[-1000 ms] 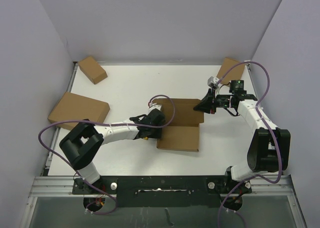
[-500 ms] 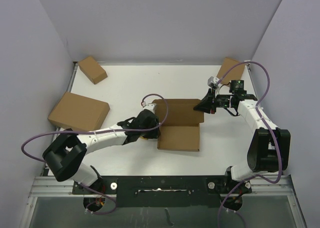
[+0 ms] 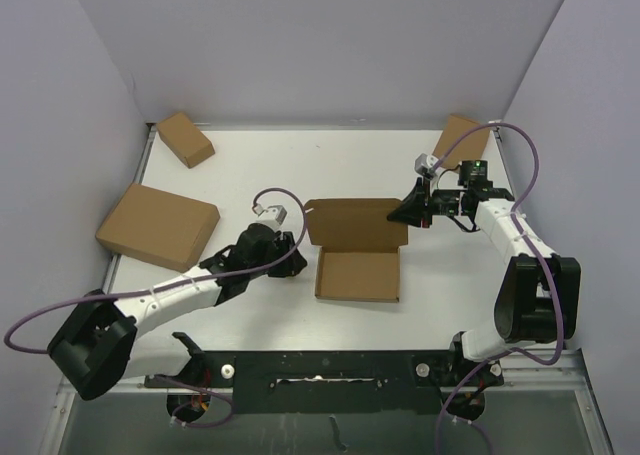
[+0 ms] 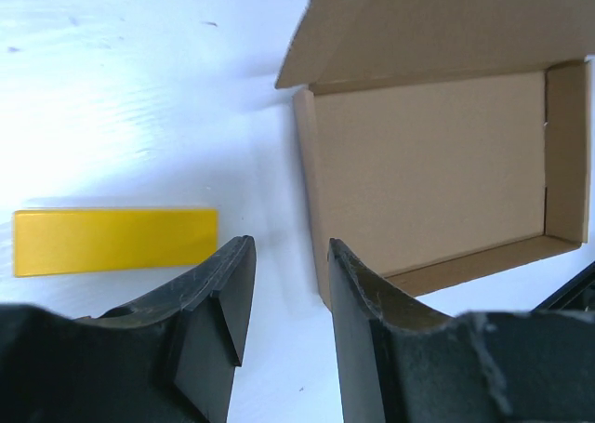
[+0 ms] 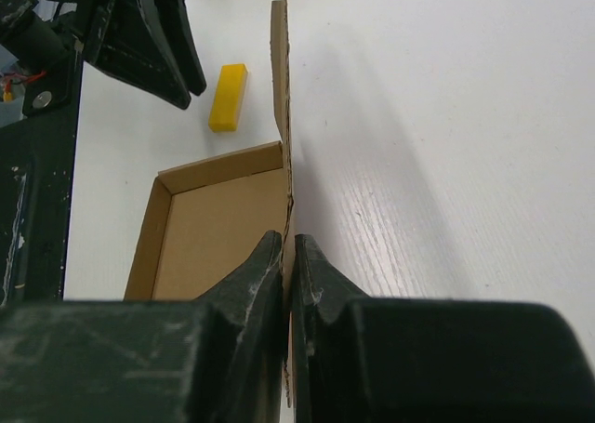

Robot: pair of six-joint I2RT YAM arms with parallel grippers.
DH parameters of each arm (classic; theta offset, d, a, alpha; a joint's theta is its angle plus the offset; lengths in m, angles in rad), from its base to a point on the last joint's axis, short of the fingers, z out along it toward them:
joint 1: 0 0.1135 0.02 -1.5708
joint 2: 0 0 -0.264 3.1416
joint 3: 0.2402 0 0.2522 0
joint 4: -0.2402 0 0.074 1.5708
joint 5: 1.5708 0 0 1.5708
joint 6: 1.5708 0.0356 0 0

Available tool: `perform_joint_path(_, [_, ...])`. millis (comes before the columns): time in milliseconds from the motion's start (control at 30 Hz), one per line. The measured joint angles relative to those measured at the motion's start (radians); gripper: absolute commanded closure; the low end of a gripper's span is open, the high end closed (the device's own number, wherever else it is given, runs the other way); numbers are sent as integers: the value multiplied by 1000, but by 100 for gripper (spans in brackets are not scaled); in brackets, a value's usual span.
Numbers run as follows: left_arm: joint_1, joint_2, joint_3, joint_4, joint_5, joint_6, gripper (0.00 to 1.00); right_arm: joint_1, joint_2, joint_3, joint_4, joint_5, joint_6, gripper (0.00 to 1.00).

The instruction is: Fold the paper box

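My right gripper [image 5: 286, 242] pinches the paper box [image 3: 357, 273] by its raised lid at 3 o'clock; my left gripper [image 4: 290, 249] hangs open at 9 o'clock. I judge picking up the yellow block comes next.

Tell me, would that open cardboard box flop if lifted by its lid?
Probably light: the paper box is thin cardboard with nothing inside. Lifted by the lid, which the right gripper pinches, it would likely hinge at the crease, the tray sagging. Each panel looks flat and stiff, so it should bend only at folds.
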Motion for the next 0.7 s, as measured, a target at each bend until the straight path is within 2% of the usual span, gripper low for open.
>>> perform_joint_path(133, [50, -87, -47, 6, 3, -28, 58, 0, 14, 0, -18, 10, -36, 96])
perform_joint_path(500, [85, -128, -64, -205, -93, -326, 49, 0, 62, 1, -105, 69, -151, 62])
perform_joint_path(700, [85, -106, -57, -305, -144, -483, 38, -1, 62, 8, -142, 86, -187, 39])
